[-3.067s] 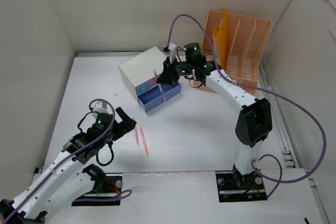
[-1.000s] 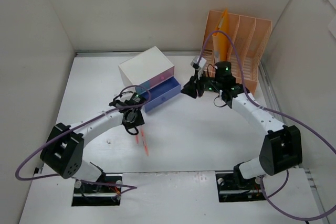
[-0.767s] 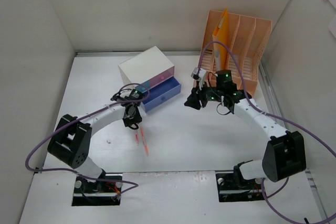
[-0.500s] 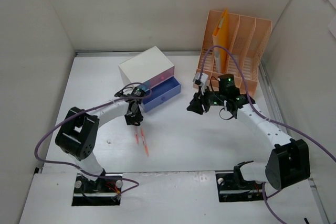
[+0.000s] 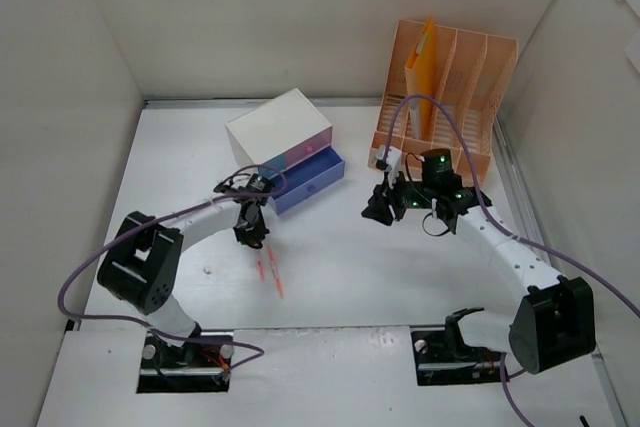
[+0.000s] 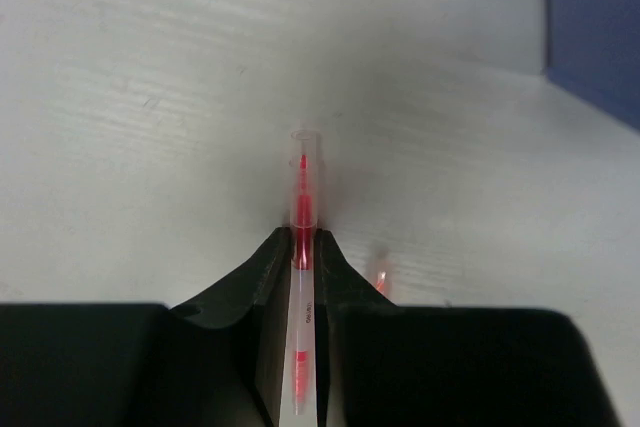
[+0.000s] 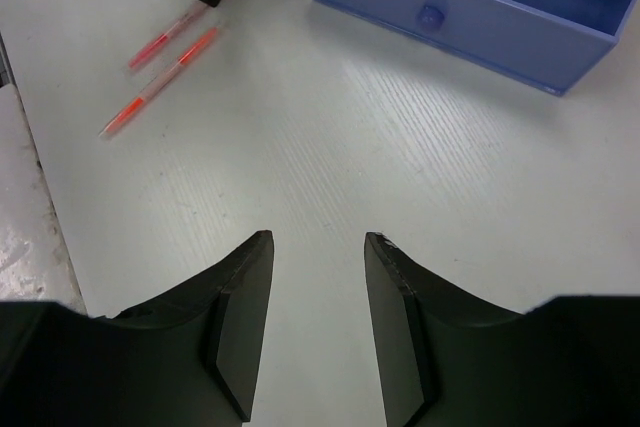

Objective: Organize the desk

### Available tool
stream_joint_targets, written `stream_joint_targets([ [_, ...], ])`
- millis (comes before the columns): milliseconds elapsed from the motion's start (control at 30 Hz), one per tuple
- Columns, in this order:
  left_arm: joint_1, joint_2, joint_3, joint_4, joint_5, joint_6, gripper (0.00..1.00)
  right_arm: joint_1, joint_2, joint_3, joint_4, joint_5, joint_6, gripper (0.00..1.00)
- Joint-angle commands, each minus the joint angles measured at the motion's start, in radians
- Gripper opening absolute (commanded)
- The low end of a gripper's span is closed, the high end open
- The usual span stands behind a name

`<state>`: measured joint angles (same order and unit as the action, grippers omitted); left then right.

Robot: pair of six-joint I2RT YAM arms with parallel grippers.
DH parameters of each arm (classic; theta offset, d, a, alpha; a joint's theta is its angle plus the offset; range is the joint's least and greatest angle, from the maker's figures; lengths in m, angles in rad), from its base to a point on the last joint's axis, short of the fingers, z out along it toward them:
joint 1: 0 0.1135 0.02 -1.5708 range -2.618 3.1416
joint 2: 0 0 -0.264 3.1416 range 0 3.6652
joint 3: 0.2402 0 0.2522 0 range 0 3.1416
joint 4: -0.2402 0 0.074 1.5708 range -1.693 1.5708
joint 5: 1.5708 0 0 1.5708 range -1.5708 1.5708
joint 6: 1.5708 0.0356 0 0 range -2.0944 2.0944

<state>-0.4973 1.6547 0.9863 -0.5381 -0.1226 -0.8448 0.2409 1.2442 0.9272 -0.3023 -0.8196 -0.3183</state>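
Left end effector point(image 6: 300, 243) has closed on red pen point(image 6: 303, 179)

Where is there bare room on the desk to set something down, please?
Bare desk lies between the left panel and the drawer box, and between the loose pen and the right gripper. It is crowded by the blue drawer, where the left gripper clamps the other pen.

worktop point(image 5: 400, 277) was a flat, level, matte white rectangle, widest thing in the overhead view. It was boxed in by upright white panels point(image 5: 250, 17) on the left, back and right. Close up, the surface showed a fine, faint grain.
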Motion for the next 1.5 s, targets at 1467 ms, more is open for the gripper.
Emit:
stream_joint_targets([
  [1467, -0.112, 0.267, 0.739, 0.207, 0.087, 1.123, 0.08, -0.008, -0.144, -0.097, -0.009, 0.053, -0.159, 0.53],
])
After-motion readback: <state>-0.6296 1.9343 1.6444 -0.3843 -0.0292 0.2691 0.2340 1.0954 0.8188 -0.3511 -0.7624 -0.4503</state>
